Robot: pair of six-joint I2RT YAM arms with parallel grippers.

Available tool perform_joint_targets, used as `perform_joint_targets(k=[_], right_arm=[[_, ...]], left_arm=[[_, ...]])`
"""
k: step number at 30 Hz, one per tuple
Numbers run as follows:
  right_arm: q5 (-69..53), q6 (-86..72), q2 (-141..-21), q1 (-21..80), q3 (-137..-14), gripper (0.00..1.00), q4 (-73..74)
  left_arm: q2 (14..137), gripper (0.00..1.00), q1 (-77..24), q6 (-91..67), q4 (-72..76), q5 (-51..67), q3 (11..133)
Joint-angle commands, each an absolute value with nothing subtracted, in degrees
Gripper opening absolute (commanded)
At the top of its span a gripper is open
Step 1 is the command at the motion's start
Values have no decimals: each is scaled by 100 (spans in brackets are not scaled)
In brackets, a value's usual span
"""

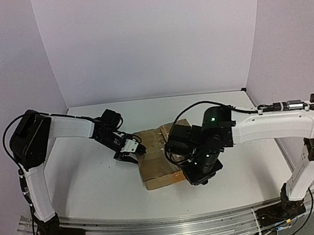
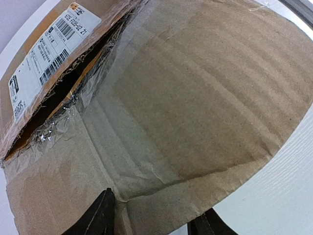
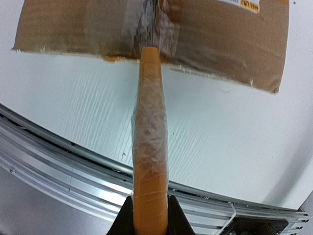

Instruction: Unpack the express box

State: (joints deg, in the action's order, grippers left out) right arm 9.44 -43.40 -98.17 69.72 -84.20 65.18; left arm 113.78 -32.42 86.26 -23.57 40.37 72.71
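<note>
**Tightly pinched: tape strip off the box**

Right now my right claw (image 3: 149,215) is closed on a tape strip (image 3: 149,147), orange under a crinkled clear skin. The strip runs straight from my fingers up to the near edge of the box (image 3: 73,29), meeting it where the seam (image 3: 155,19) comes down. It hangs clear of the white table (image 3: 225,137), with the metal rail (image 3: 49,181) showing beneath it. From the top camera this claw sits at the box's near right corner.

My left claw (image 2: 154,220) is spread wide, one finger (image 2: 100,215) on each side of the box's edge. I cannot tell whether either finger touches the cardboard. Past that edge the seam gapes as a dark slit, fringed with torn clear tape (image 2: 68,105). The white label (image 2: 44,54) lies on the flap beyond it.

The box lies flat mid-table between my two arms, the left claw at its left side.
</note>
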Motion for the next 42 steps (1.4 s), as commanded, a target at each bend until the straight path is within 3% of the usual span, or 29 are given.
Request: perform_joint_targets(k=[1,10,20,29,35,38,42], right_arm=[[-796,-4555,-9336,7462,-8047,0,7282],[-433,-4467,-9630,7363,-8723,0,7276],[252,-4290,-9073,5733,-8361,0,6030],[47,-4357,-9083,4652,-7268,0,3739],[-154,-4193,-9110,4238,-7084,0,3219],[-418,-4089,-9187,3999,-7073,0,2994],[-997,-4369,-9257,3781,-6823,0,2406]], left_arm=[[11674,33,-2681,7418,-1551,2287,7251],[11678,33,-2659,7475,-1854,2534,7325],[11519,38,-2663,7430,-3200,2919,7716],[10857,64,-2830,7155,-4785,3483,7949],[10842,77,-2883,7600,-6329,4247,9365],[11065,77,-2891,6879,-5763,4328,9875],[11071,75,-2988,6168,-3934,3517,9392]])
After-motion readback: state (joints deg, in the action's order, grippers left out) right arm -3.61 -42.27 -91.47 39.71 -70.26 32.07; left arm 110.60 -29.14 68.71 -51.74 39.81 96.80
